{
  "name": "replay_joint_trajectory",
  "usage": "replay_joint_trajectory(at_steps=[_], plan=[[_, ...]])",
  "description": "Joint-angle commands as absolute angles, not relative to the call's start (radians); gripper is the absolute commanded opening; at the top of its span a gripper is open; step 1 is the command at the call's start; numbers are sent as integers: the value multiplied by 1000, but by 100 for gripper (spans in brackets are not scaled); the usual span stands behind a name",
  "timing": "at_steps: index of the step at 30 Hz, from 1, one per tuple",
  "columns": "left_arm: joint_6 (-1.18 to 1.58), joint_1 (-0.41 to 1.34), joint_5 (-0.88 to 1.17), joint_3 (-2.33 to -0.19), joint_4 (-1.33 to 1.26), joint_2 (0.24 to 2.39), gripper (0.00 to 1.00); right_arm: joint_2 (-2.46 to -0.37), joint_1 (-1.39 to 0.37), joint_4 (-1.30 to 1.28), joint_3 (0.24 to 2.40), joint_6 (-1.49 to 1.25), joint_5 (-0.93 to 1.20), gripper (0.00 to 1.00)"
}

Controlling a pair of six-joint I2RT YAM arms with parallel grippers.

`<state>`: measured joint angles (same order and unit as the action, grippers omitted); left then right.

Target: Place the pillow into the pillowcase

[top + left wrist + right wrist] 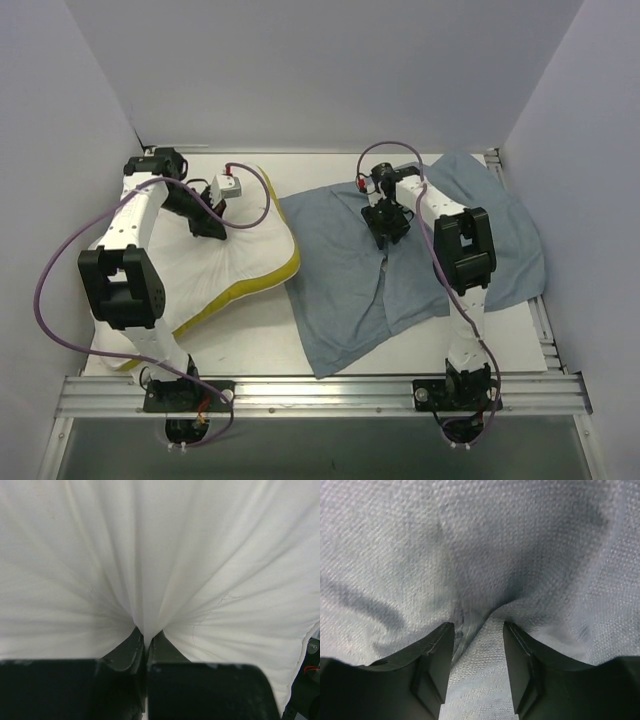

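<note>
The white pillow (235, 262) with a yellow piped edge lies at the left of the table. My left gripper (211, 226) is down on its top face and shut on a pinch of its white cloth (146, 639), which fans out in tight creases. The grey-blue pillowcase (345, 290) is spread over the middle and right, its left edge next to the pillow. My right gripper (387, 230) presses down on the pillowcase (480, 555) near its middle. Its jaws stand apart, with a raised fold of the cloth (477, 645) between the fingers (440, 655), not clamped.
White walls close in the table on the left, back and right. An aluminium rail (320, 392) with both arm bases runs along the near edge. Purple cables (60, 260) loop off each arm. Bare tabletop (255, 340) shows in front of the pillow.
</note>
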<state>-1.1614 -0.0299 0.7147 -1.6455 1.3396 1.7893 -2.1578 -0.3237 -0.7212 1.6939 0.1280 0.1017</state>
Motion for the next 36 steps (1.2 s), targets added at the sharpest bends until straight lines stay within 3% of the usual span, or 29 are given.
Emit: replay_joint_trajectory(at_steps=[1, 15, 29, 31, 36], plan=[[-1152, -37, 788, -1648, 1506, 1732, 0, -2195, -331, -735, 1752, 110, 28, 43], [-1149, -40, 778, -1635, 1509, 1730, 0, -2132, -383, -729, 1773, 114, 60, 43], [-1151, -40, 775, -1660, 1519, 1747, 0, -2235, -370, -732, 1821, 144, -133, 38], [-1152, -40, 775, -1663, 1519, 1752, 0, -2237, -361, -735, 1819, 150, -138, 36], [-1157, -40, 781, -1674, 1519, 1763, 0, -2177, -345, -764, 1819, 155, -77, 14]])
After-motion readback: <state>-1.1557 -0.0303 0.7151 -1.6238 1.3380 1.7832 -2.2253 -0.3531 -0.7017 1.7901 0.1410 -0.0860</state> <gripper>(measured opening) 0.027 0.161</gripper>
